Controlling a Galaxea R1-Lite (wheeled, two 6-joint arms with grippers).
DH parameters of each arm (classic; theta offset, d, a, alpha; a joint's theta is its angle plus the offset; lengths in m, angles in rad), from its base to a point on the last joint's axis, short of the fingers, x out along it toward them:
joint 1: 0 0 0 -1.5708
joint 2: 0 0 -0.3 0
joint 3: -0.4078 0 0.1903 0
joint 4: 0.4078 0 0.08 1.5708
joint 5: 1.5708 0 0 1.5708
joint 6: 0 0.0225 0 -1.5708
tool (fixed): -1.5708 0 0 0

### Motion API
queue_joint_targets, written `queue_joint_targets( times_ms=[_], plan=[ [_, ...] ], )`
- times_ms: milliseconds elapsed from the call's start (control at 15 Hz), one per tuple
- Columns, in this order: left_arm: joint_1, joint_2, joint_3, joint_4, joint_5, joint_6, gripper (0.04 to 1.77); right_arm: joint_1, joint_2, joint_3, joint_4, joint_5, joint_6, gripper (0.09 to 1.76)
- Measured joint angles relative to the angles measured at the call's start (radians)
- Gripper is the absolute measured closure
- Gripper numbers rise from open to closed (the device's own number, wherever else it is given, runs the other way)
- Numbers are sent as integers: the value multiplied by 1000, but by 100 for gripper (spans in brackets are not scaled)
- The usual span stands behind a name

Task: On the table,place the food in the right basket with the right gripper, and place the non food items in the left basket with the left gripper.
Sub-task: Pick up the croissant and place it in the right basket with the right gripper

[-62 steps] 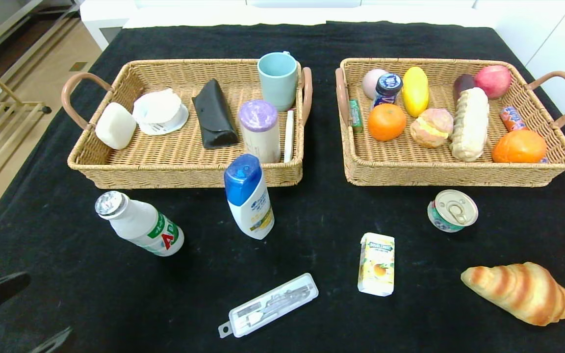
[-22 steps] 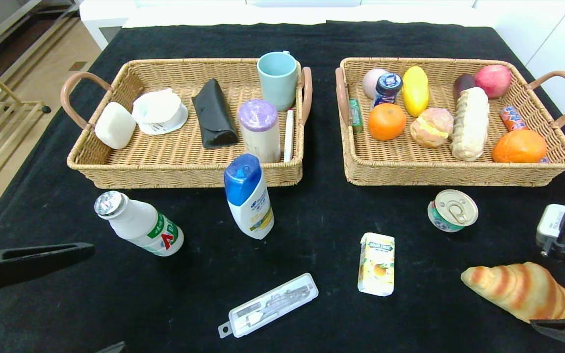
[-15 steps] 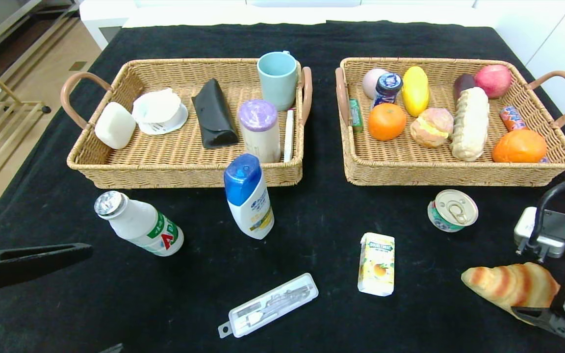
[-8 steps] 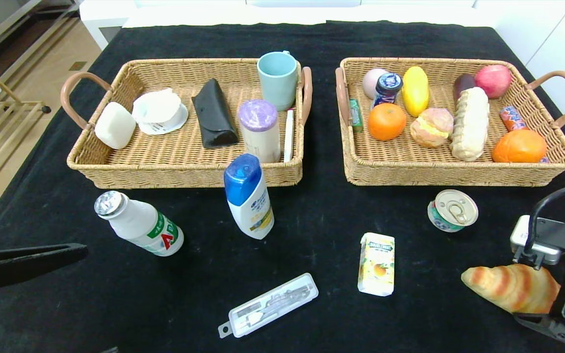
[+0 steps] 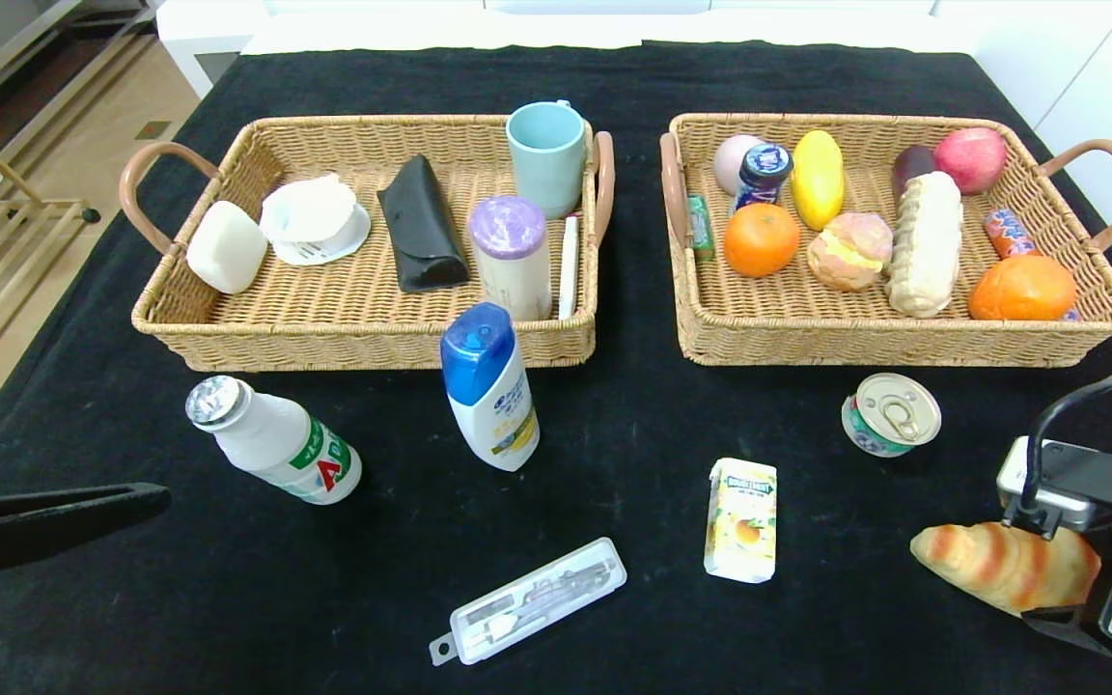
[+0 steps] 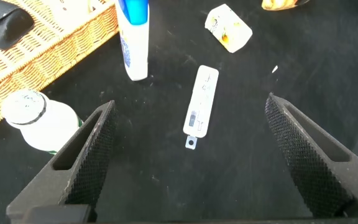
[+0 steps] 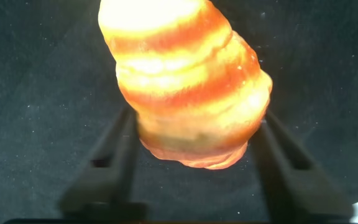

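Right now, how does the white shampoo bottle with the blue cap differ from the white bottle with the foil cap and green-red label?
The white shampoo bottle with the blue cap is flattish and stands close before the left basket; the white foil-capped bottle with the green-red label is round, squatter and farther to the robot's left. Both stand upright on the black table, untouched.

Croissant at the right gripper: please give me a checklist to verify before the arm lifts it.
1. Right gripper astride croissant: ok, one finger on each side.
2. Fingers pressing firmly on it: cannot tell.
3. Croissant on the table, not lifted: ok.
4. Free spot in right basket: cannot tell, it looks crowded.
5. Tin can apart from the gripper: ok.
6. Left gripper open, holding nothing, away from the right side: ok.
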State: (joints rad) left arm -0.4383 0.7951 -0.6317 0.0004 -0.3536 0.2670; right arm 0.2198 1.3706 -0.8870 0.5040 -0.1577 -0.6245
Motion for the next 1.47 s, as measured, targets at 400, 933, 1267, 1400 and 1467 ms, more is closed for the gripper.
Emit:
queue_joint_targets(
  times_ms=[400,933,1267,1400,1467],
  plan=[
    [0,0,0,-2,1,1,9,-1,1,54,-91,1,-2,103],
    [0,0,4,-3,1,10,9,16,-22,57,-83,7,-5,103],
    [0,0,7,-5,1,11,9,20,-105,29,-80,46,11,103],
    [0,0,9,-5,1,11,9,21,-136,5,-80,64,102,103],
    [0,0,9,-5,1,11,9,24,-147,-10,-81,67,158,103]
  ],
)
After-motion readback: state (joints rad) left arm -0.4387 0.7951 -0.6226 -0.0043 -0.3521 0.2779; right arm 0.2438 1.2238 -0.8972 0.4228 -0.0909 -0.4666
